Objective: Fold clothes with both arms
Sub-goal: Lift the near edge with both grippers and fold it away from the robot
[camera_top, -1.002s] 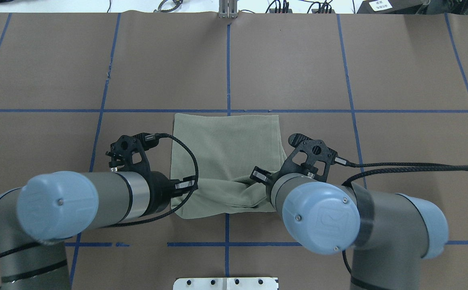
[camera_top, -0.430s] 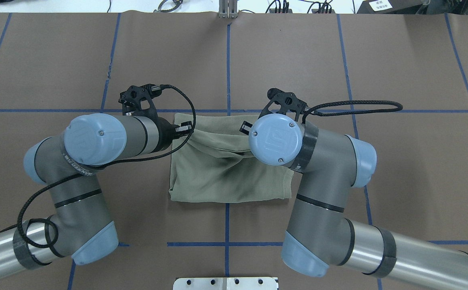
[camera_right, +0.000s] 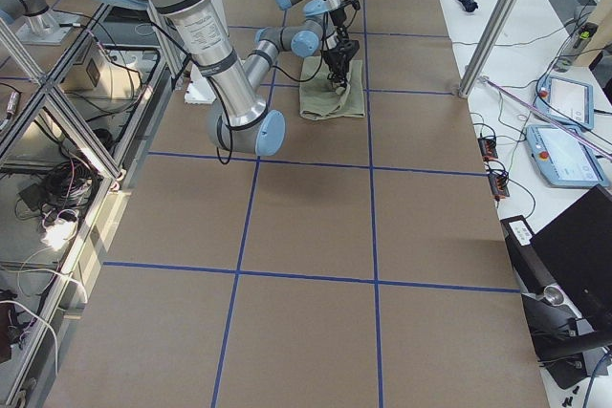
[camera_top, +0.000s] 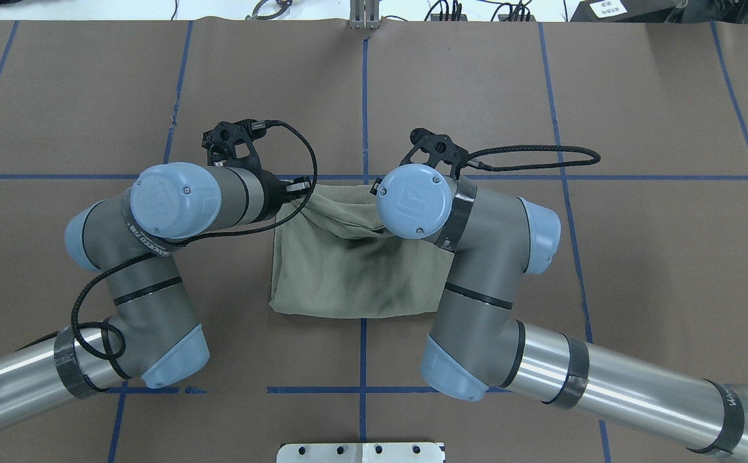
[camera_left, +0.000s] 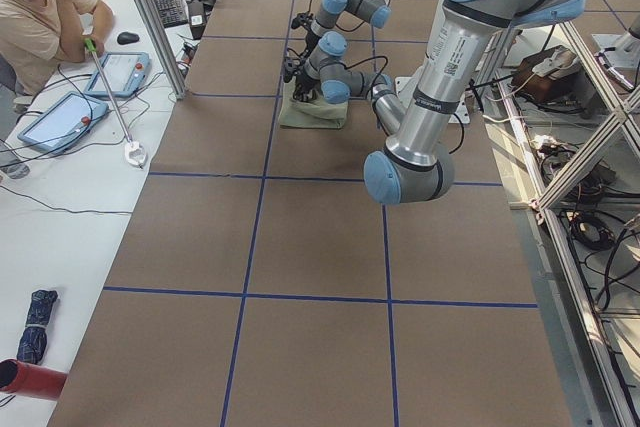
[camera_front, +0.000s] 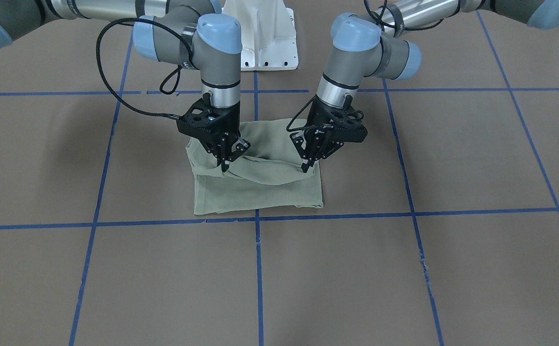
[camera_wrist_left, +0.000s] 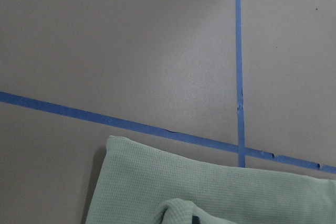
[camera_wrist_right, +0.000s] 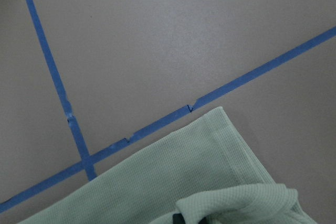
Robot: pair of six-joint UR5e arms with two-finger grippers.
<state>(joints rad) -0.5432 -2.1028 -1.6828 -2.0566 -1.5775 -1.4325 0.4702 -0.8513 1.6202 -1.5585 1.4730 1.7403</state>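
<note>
The sage-green shirt (camera_front: 260, 192) lies folded in a rough square at the middle of the brown table, and also shows from overhead (camera_top: 348, 283). Its edge nearest the robot is lifted and doubled over the lower layer, sagging between the grippers. My left gripper (camera_front: 306, 166) is shut on one corner of that lifted edge. My right gripper (camera_front: 225, 166) is shut on the other corner. In the overhead view the left gripper (camera_top: 298, 193) shows at the shirt's far left corner, and the right gripper is hidden under its wrist. Both wrist views show the lower layer's far corners (camera_wrist_left: 157, 177) (camera_wrist_right: 210, 145).
Blue tape lines (camera_top: 364, 116) grid the table; one runs just beyond the shirt's far edge. The white base pedestal (camera_front: 265, 43) stands behind the arms. An operator (camera_left: 40, 17) sits at a side desk with tablets. Black cables (camera_top: 528, 157) loop off both wrists.
Both grippers have carried the shirt's near edge away from the robot, over the lower layer, almost to its far edge. The fold has lengthened and both arms have stretched forward.
</note>
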